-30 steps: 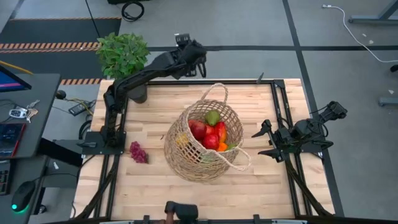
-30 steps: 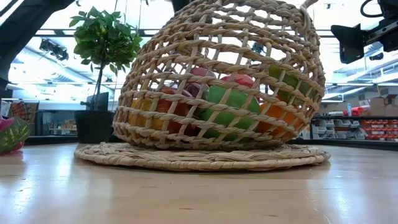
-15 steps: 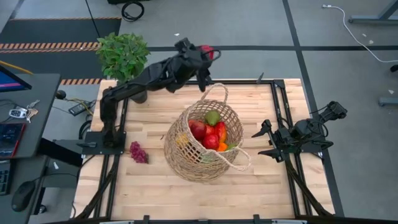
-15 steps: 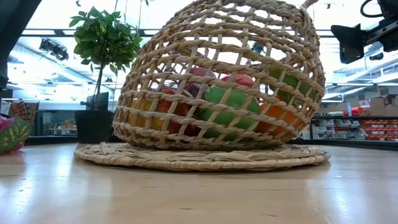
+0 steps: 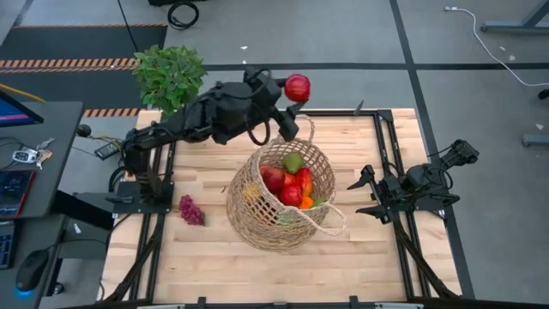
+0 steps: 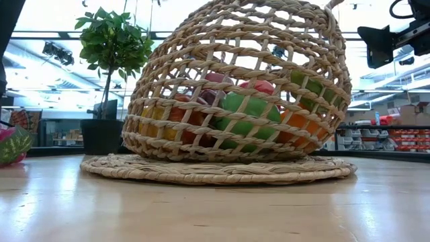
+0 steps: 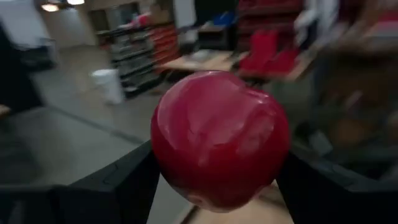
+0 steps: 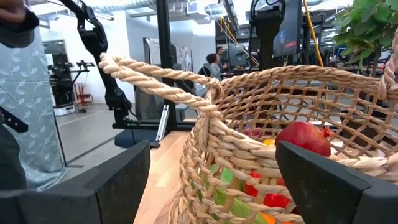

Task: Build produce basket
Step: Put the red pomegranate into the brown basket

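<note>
The tan wicker basket stands mid-table, its flat base on the wood. It holds several pieces of produce, red, green and orange. A dark purple bunch of grapes lies on the table left of it. My left gripper is high above the table's far edge, past the basket's far handle. It is shut on a red apple. My right gripper waits open at the table's right side, facing the basket wall. My left gripper pinches the red apple by two opposite sides between its two fingers. The fingers lie about level and reach out from the table's left toward its right. The apple is lifted clear, high above the table and the basket.
A leafy green plant in a black pot stands at the table's far left corner, behind my left arm. Bare wood lies between the basket and the near edge. The basket's near handle sticks out toward the right.
My left gripper has risen and swung from near the plant toward the table's right, along the far edge toward the basket's far handle. Its wrist has rolled, so the red apple in its fingers, hidden before, now shows from above.
</note>
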